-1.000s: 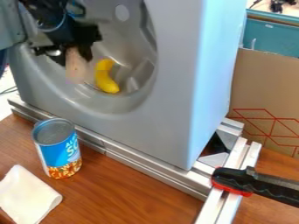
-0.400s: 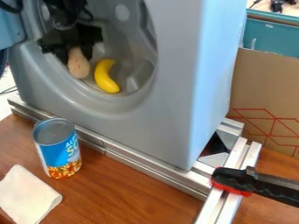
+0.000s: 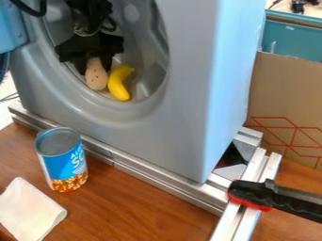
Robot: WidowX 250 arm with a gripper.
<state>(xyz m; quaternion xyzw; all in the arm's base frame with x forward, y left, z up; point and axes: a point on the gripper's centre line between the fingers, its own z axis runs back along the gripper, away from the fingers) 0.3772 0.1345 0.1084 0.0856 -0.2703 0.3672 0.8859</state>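
Observation:
My black gripper (image 3: 95,60) hangs inside the round opening of a grey washer-like machine (image 3: 182,103), at the upper left of the camera view. It is shut on the upper end of a tan, rounded, elongated object (image 3: 96,75), whose lower part hangs out below the fingers. Right beside that object, on its right, a yellow banana (image 3: 117,84) lies in the lower part of the drum. Whether the tan object rests on the drum floor I cannot tell.
A blue can (image 3: 61,160) stands on the wooden table (image 3: 138,207) in front of the machine, near a white cloth (image 3: 28,212). Metal rails (image 3: 151,175) run along the machine's base. A black and red clamp (image 3: 273,196) grips the rail at the right. Cardboard (image 3: 286,103) stands behind.
The gripper has moved right and slightly down within the opening, carrying the tan object closer to the banana. The banana's upper end has shifted a little to the right.

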